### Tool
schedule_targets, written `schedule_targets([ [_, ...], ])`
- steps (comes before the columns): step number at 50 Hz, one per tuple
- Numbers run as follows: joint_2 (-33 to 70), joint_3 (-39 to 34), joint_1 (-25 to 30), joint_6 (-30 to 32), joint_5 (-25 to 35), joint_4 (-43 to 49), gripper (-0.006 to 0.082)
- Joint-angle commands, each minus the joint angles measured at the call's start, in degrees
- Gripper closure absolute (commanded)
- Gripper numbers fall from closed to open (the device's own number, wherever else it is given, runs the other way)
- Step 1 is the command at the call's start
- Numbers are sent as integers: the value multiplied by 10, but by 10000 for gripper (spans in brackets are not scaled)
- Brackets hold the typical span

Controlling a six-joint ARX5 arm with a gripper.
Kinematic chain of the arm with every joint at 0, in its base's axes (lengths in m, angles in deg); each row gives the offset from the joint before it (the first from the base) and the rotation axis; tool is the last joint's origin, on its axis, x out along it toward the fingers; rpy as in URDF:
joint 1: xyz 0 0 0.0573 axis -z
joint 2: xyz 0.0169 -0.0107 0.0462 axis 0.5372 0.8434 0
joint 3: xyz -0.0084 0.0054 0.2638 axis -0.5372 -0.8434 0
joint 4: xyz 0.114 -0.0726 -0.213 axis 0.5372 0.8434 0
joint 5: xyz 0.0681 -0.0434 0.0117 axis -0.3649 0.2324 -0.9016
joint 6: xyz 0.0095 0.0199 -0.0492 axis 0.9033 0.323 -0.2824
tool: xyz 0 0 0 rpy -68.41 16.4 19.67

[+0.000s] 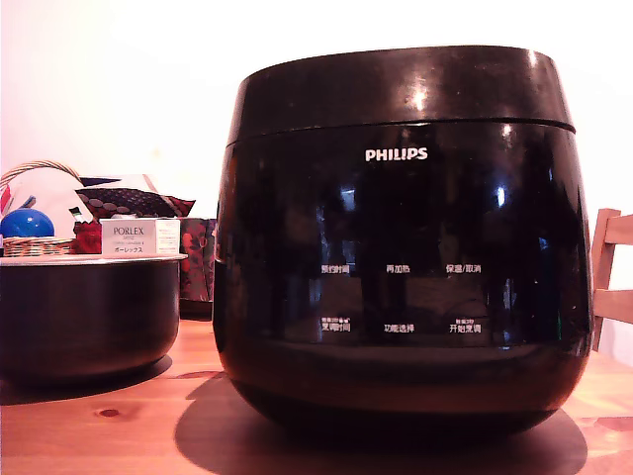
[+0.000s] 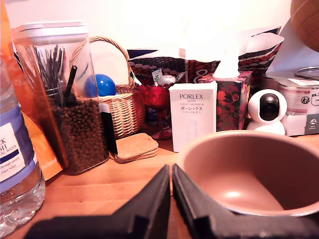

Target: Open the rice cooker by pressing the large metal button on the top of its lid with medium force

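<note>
The rice cooker point(image 1: 401, 257) fills the middle of the exterior view, glossy black with a white PHILIPS logo and two rows of small white labels. Its lid point(image 1: 401, 89) sits closed on top, a thin seam marking the join. The metal button on the lid's top is out of view from this low angle. The rice cooker does not appear in the wrist view. My gripper point(image 2: 172, 186) shows only in the wrist view, its two black fingers pressed together with nothing between them, beside the rim of a brown-lined pot.
A dark bowl-shaped pot point(image 1: 84, 317) stands at the exterior view's left, its brown inside point(image 2: 254, 174) open. Behind it are a white PORLEX box point(image 2: 193, 117), a wicker basket point(image 2: 122, 107) with a blue ball, a coffee-bean jar point(image 2: 75, 99), a water bottle point(image 2: 15, 159), a tissue box and a small white camera point(image 2: 268, 112).
</note>
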Motion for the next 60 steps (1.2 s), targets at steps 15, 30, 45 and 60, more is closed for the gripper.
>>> schedule_targets([
  [15,-5,14,-51,-171,87,-1,790],
  [30,-3,51,-28,-349,362,-21,790],
  [45,45,103,70,-390,466,-23,790],
  [60,200,179,158,-274,464,-24,790],
])
